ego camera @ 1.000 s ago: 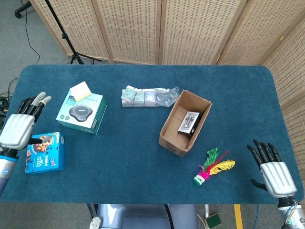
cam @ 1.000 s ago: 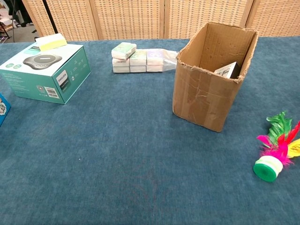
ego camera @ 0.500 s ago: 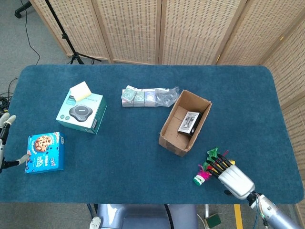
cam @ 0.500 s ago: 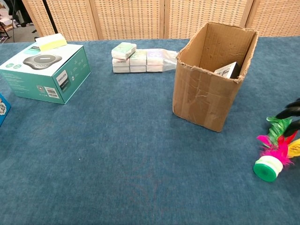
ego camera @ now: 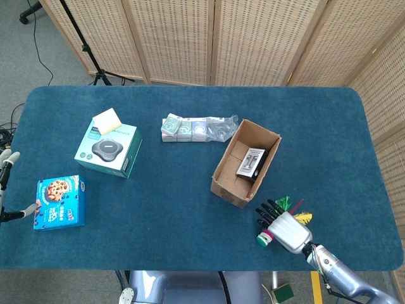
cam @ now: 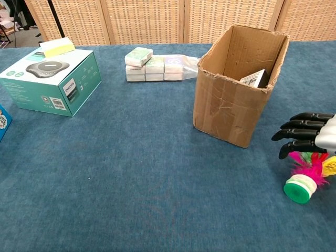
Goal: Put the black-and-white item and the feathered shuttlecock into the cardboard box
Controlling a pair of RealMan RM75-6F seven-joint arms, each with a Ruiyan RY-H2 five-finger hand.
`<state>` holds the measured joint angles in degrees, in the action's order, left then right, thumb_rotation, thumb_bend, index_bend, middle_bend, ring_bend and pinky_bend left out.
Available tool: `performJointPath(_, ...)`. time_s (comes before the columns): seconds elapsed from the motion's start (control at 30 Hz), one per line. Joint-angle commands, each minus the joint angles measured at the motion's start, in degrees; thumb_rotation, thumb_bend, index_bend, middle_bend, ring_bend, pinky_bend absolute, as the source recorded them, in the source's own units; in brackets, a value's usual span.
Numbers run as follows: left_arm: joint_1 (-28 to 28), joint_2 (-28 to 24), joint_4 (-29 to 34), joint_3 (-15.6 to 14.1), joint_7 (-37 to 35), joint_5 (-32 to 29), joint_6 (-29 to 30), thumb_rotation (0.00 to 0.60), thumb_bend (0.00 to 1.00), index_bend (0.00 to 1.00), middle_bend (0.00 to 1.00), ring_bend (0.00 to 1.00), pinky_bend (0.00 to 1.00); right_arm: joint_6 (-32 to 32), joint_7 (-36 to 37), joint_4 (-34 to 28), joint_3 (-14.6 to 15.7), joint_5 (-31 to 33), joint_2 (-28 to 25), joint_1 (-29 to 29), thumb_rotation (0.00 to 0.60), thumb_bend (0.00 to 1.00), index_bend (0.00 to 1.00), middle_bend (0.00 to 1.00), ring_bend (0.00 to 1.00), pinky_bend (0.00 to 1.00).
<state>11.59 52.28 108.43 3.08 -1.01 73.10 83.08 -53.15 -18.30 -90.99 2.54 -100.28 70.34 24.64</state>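
Note:
The feathered shuttlecock point(ego camera: 264, 239) lies on the blue table in front of the cardboard box point(ego camera: 228, 180), its green base point(cam: 298, 189) toward me. My right hand point(ego camera: 284, 227) hovers right over its feathers with the fingers point(cam: 296, 133) stretched out leftward and apart, holding nothing. It covers most of the feathers in the head view. The black-and-white item point(ego camera: 251, 163) lies inside the box, and one corner point(cam: 255, 79) shows above the box wall in the chest view. My left hand point(ego camera: 6, 166) shows only partly at the far left edge, fingers apart and empty.
A teal boxed device point(ego camera: 109, 151) with a yellow note pad on top stands at the left. A blue cookie box point(ego camera: 59, 202) lies near my left hand. A row of small packs point(ego camera: 188, 128) and clear plastic wrap sit to the left of the cardboard box.
My right hand swept left from the front right corner until it came over the shuttlecock. My left hand pulled back to the table's left edge. Shuttlecock and box stayed put.

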Motion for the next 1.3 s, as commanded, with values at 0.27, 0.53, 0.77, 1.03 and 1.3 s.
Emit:
performJointPath(0.27,-0.2,0.1,-0.2,0.9,0.1,0.0,-1.3,0.6,0.0,0.0,0.0,0.0,0.04,-0.9,4.8,5.6,1.7,0.1,4.0,1.0,0.6,0.29,0.52,0.49,0.38,0.34)
performJointPath(0.53,-0.3,0.5,-0.3,1.6,0.4,0.0,-2.2,0.6,0.0,0.0,0.0,0.0,0.04,-11.2,14.0,9.1,4.6,-6.3,3.3,0.3,0.6,0.65,0.7,0.64,0.52,0.42)
performJointPath(0.77,-0.4,0.6,-0.1,1.9,0.9,0.0,-2.6,0.6,0.0,0.0,0.0,0.0,0.04,-20.7,16.9,7.3,5.3,-9.5,-2.7,-1.4,0.6,0.65,0.7,0.64,0.52,0.42)
performJointPath(1.03,-0.8,0.4,0.3,2.2,0.9,0.7,-2.6,0.6,0.0,0.0,0.0,0.0,0.04,-27.9,19.8,-2.1,-0.5,-5.6,-13.4,-0.7,0.6,0.67,0.7,0.64,0.52,0.42)
performJointPath(1.3,-1.0,0.5,0.5,2.4,1.3,1.3,-2.5,0.6,0.0,0.0,0.0,0.0,0.04,-18.4,13.6,-8.4,-10.0,6.5,-16.1,6.4,0.6,0.67,0.7,0.64,0.52,0.42)
